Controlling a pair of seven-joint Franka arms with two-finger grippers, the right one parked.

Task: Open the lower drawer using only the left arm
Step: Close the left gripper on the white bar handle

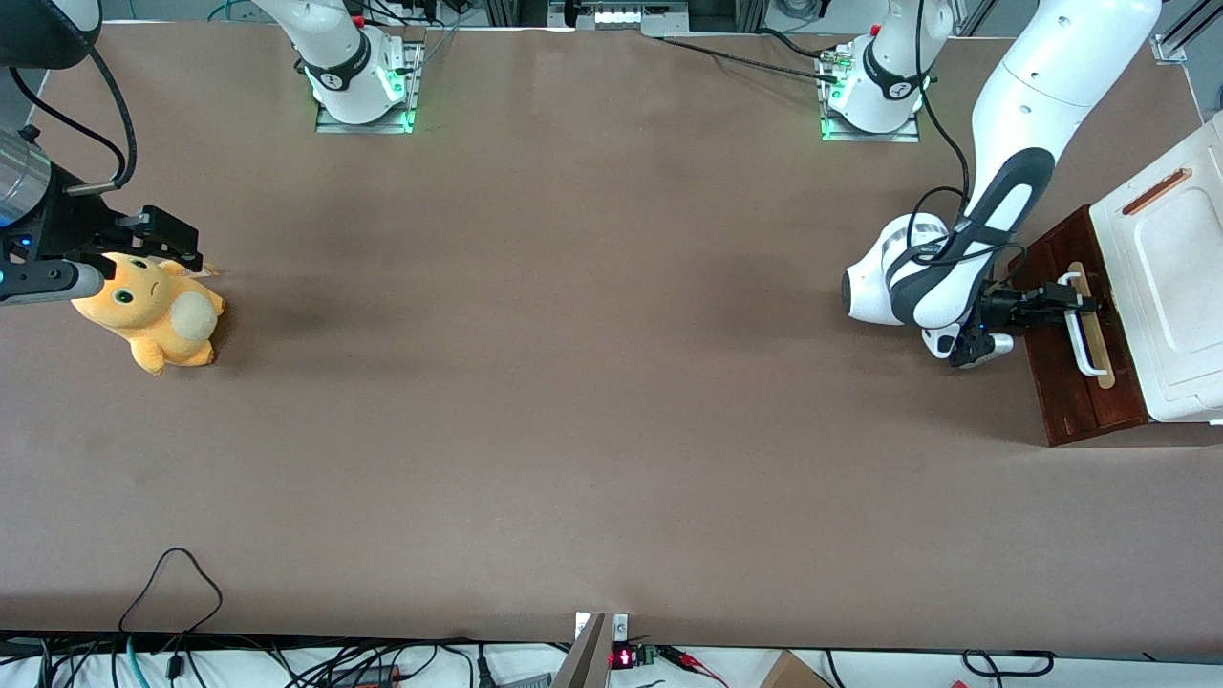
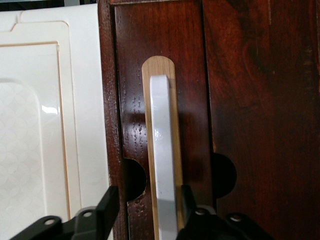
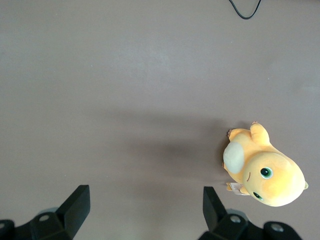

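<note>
While the left arm [image 1: 994, 191] is reaching down at the working arm's end of the table [image 1: 573, 382], its gripper [image 1: 1075, 304] is sitting at the front of the lower drawer [image 1: 1070, 382], directly at the white loop handle [image 1: 1084, 334]. In the left wrist view, the gripper [image 2: 147, 207] is standing open, with one finger [image 2: 107, 205] on each side of the handle [image 2: 164, 160]; one finger is lying close against the handle bar, the second is standing apart from it over the dark wood. The handle is lying along a tan strip [image 2: 159, 67] set in the reddish-brown drawer front [image 2: 250, 100].

The drawer is sitting shut in the white cabinet [image 1: 1166, 287], facing the middle of the table. The cabinet is being cut off by the edge of the front view. The arm's wrist is covering part of the drawer front there. Whether a finger is actually touching the handle cannot be determined.

An orange plush toy [image 1: 153, 311] is lying toward the parked arm's end of the table.
</note>
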